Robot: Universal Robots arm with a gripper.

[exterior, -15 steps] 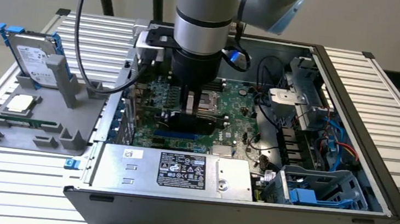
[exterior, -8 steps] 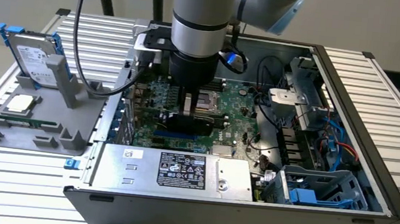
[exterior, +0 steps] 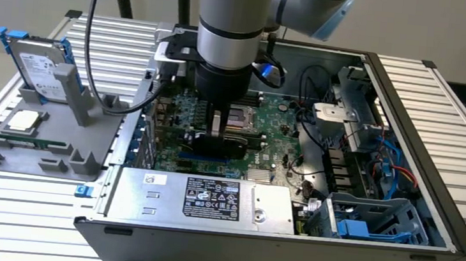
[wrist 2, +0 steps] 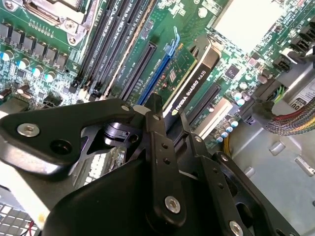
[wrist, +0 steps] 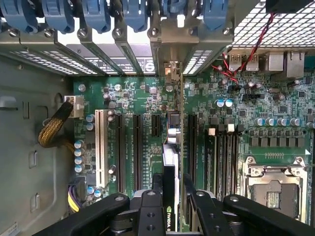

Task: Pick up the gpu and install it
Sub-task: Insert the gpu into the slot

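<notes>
the install step is in hand, not the pick-up: the end effector [exterior: 217, 143] is down inside the open computer case [exterior: 432, 188], over the motherboard [exterior: 278, 151], and its fingers [wrist: 152, 209] are closed on the two faces of the gpu [wrist: 171, 169], which stands on edge between them. in the first wrist view the card runs in line with the expansion slots [wrist: 129, 145], its far end reaching toward the silver bracket openings [wrist: 170, 69] in the rear wall of the case. in the second wrist view the black shroud of the gpu [wrist 2: 189, 93] sits right along the blue slot [wrist 2: 155, 78], but i cannot tell whether the edge connector is seated in it or only resting above it. judged from this, the next move calls for a straight push down along the slot, with the card kept upright and its end bracket lined up with the rear opening; any tilt could jam the connector. on the counter [exterior: 3, 211] outside the case, the grey holder [exterior: 39, 144] carries the hard drive [exterior: 41, 67], untouched.
</notes>
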